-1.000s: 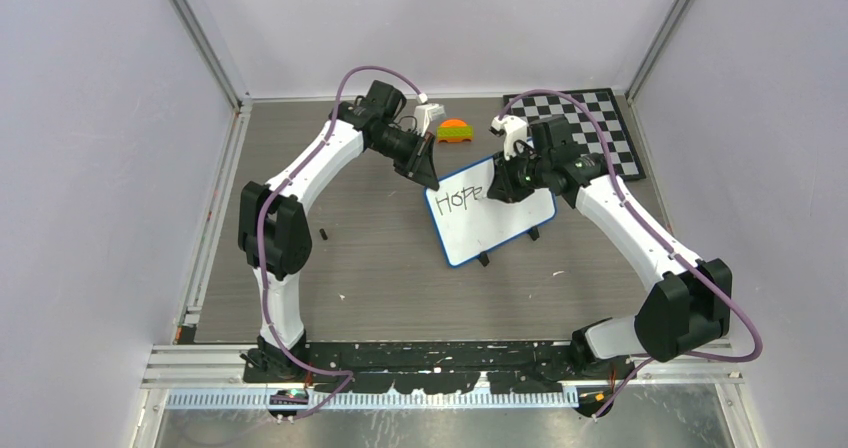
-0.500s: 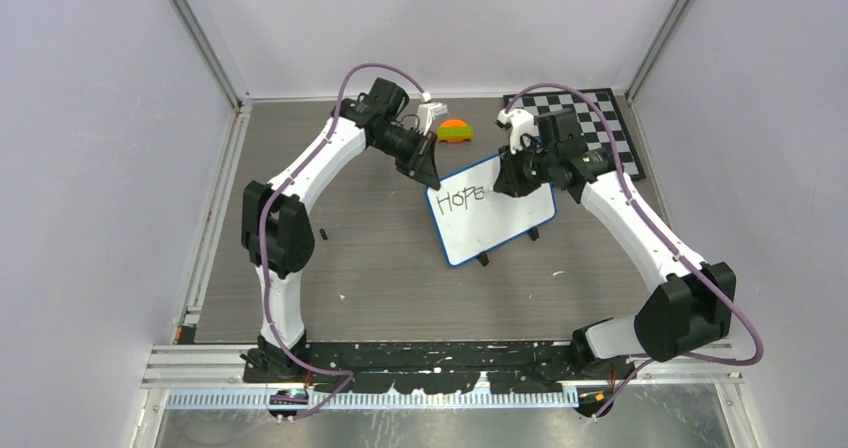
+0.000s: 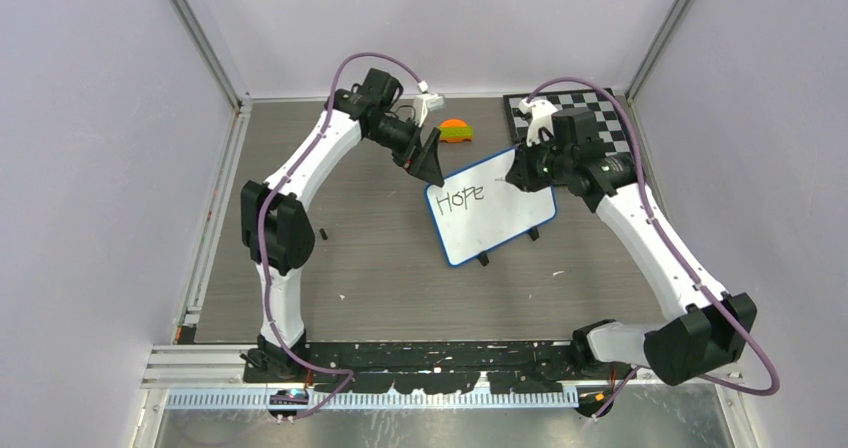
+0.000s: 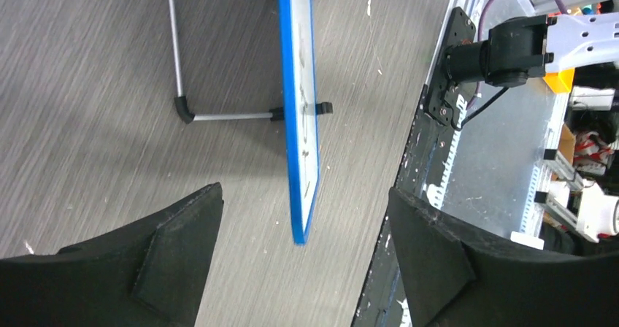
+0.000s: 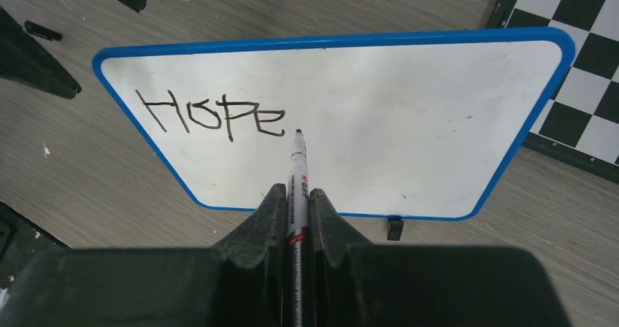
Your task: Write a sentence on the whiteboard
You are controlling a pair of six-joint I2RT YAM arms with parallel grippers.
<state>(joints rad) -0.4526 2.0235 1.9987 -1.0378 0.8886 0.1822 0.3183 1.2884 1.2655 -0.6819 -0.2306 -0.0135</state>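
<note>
Right end effector (image 5: 295, 195) grips a marker (image 5: 298, 163), visible mostly wrist-side; left end effector (image 4: 303, 199) gapes astride the whiteboard (image 4: 301, 86).

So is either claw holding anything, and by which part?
The right gripper pinches a marker by its barrel, tip toward the whiteboard. The left gripper is open, holding nothing.

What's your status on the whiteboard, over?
Left gripper jaws open, not touching whiteboard. Right gripper shut on marker, tip beside "Hope". One word written; blank space unobstructed.
</note>
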